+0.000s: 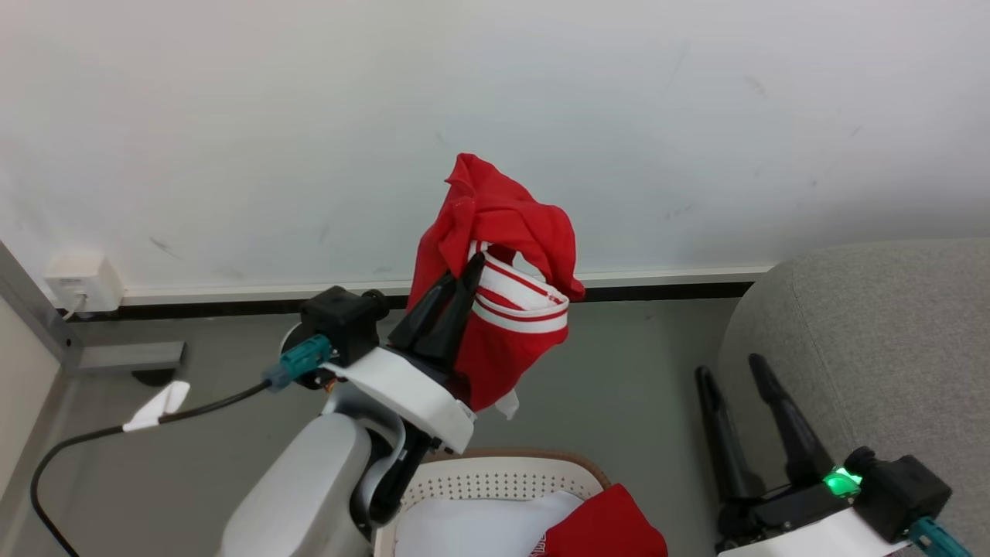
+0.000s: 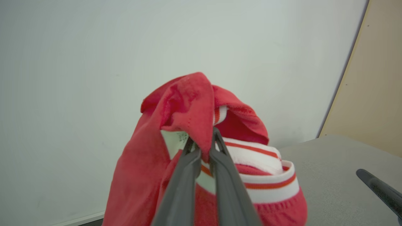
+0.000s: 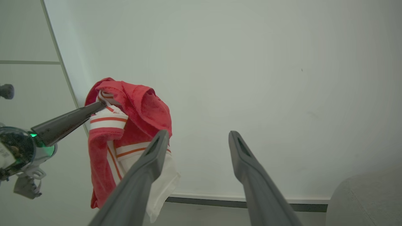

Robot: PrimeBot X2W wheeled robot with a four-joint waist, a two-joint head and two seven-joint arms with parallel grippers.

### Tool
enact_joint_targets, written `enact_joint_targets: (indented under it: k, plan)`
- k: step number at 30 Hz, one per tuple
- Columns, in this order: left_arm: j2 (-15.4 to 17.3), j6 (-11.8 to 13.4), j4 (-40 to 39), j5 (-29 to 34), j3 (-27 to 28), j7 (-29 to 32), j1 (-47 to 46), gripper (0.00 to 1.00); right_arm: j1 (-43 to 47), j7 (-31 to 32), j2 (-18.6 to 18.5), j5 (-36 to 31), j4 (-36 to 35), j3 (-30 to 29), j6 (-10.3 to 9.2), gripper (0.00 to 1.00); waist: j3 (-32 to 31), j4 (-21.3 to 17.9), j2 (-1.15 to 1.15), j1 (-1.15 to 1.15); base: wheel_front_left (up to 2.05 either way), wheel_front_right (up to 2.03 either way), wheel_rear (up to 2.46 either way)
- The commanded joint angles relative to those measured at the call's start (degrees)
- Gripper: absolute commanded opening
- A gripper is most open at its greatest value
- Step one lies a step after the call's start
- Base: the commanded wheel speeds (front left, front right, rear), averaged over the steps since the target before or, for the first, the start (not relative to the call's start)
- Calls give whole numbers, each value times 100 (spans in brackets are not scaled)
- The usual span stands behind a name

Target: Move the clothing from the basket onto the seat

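A pale wall [image 1: 495, 93] with a light baseboard [image 1: 665, 275] closed off the back. A white socket box [image 1: 81, 280] sat low on it at the far left, beside a grey metal post [image 1: 39, 317]. A black cable [image 1: 209, 401] carrying a white tag [image 1: 158, 404] ran over the grey floor [image 1: 619, 371] to a teal plug at the left wrist. Floor lay between the raised garment and the seat [image 1: 874, 333] at the right. The right end effector [image 1: 728, 367] stood before the seat's near edge, released, its two dark fingers spread wide.

The basket [image 1: 526, 458] was cut off by the bottom edge of the head view and partly covered by the left forearm; a stretch of perforated cream wall and brown rim showed. The clothing [image 1: 611, 530] lying in it, a red piece beside white fabric, was cropped as well, and the print at its edge could not be read.

The left end effector [image 1: 468, 272] was clenched on a red garment [image 1: 503, 224], held in the air over the basket's far rim, in front of the wall and well apart from the seat. Its fingertips pinched a fold near the top, with fabric draped over them. A white band with red stripes curved below, and a white inner piece hung at the bottom hem.
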Motion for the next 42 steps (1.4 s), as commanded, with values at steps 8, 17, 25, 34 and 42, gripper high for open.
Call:
enact_joint_targets:
  k: [8,17,25,34,42]
  plan:
    - [-13,71,-488,-144,-90,182,207,0,-340,6,-202,155,456,1086,-12,100,2,52,-1,1,0,0,0]
    - [-182,7,-724,-251,-282,310,289,0,-956,5,-309,353,1198,2210,-12,100,-22,307,-1,1,0,0,0]
    - [-397,-116,-857,-573,-595,437,419,0,-1469,5,-100,183,2000,2401,-12,100,-67,651,-1,1,0,0,0]
    - [-498,-173,-996,-737,-970,565,524,0,-1613,5,68,146,2428,2209,-12,100,-114,966,-1,1,0,0,0]
    - [-454,-105,-1015,-799,-962,567,560,0,-1522,5,108,199,2363,2118,-12,0,-122,1024,-1,1,0,0,0]
